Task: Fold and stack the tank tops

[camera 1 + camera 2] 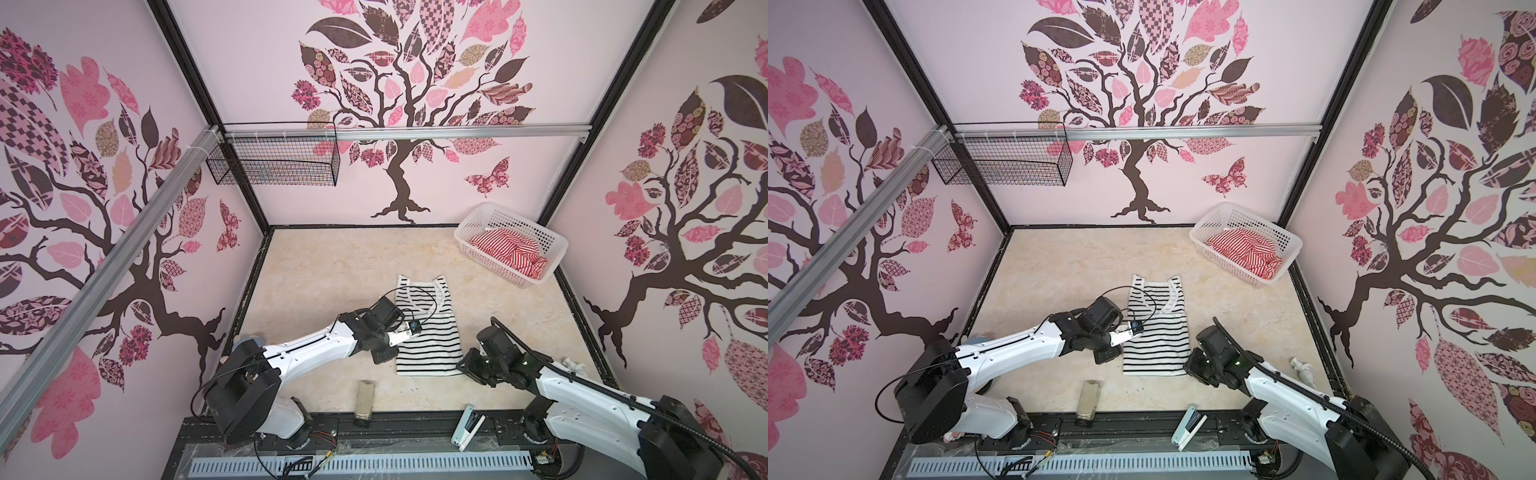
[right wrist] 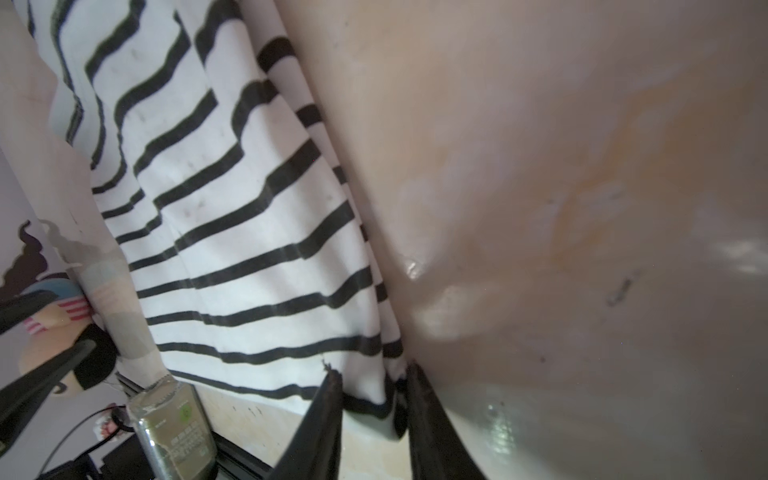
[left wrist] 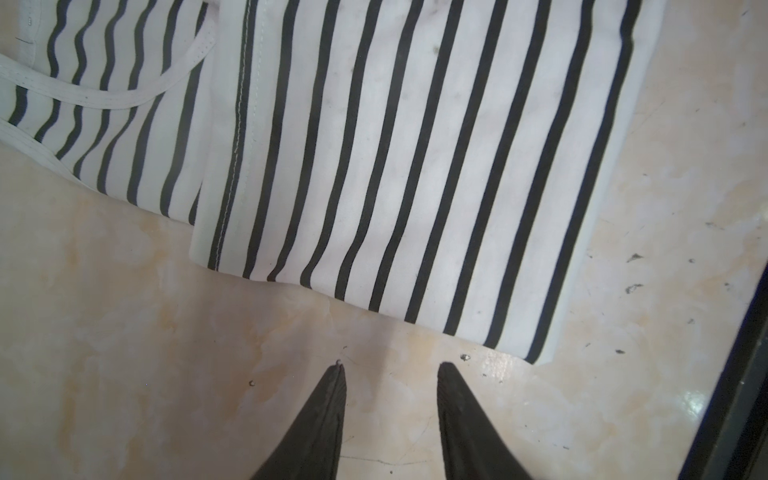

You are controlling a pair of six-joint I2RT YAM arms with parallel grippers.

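Black-and-white tank top (image 1: 432,345) lies flat. Right gripper (image 2: 372,372) pinches its five-o'clock corner. Left gripper (image 3: 390,365) hovers at nine o'clock, jaws apart, empty.

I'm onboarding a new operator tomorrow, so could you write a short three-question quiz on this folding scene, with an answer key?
1. True or false: the white basket is empty.
2. What sits between the fingers of the right gripper? A) nothing B) a hem corner of the black-and-white tank top C) the basket's rim
3. In a few words: how do the jaws of the left gripper stand, and what do they hold?

Key
1. False: the red-and-white tank top lies crumpled in it.
2. B
3. Open, holding nothing.
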